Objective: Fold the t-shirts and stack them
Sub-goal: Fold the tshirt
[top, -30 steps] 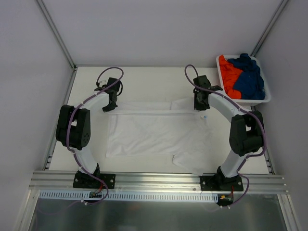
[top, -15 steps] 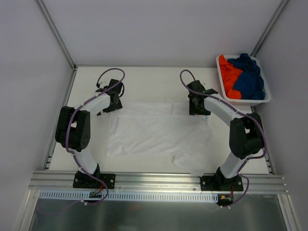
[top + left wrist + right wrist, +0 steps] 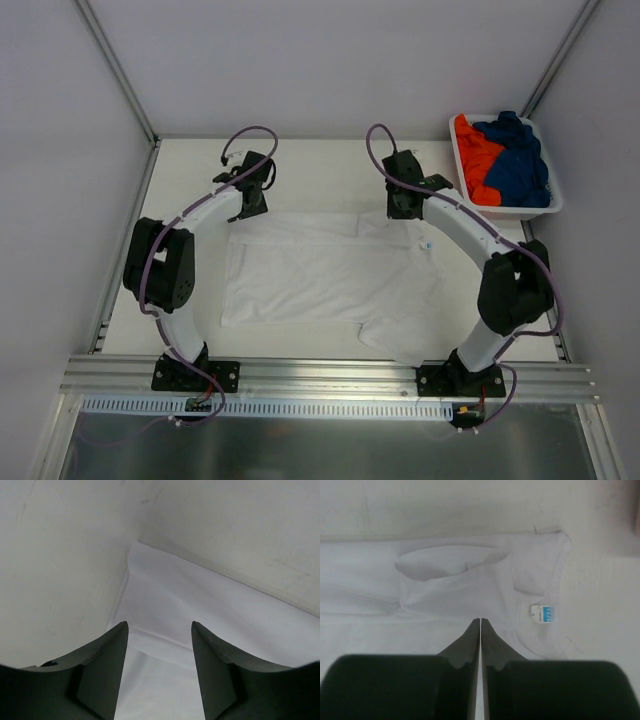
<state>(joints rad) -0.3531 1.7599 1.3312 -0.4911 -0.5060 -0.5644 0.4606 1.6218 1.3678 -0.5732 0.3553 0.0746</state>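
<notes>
The white t-shirt (image 3: 330,275) lies spread flat on the table, with its far edge folded over in a strip. It also shows in the left wrist view (image 3: 200,610) and the right wrist view (image 3: 445,590). Its tiny blue label (image 3: 541,613) sits at the collar. My left gripper (image 3: 250,207) is open and empty above the shirt's far left corner (image 3: 159,630). My right gripper (image 3: 400,208) is shut and holds nothing, well above the cloth near the collar (image 3: 480,621). The orange t-shirt (image 3: 475,155) and dark blue t-shirt (image 3: 515,160) lie crumpled in the basket.
The white plastic basket (image 3: 520,212) stands at the far right of the table. Grey walls with metal frame posts close in the table on three sides. A metal rail runs along the near edge by the arm bases.
Both grippers have moved away from me toward the far side, from over the shirt's folded strip to its far edge. The shirt lies still.
</notes>
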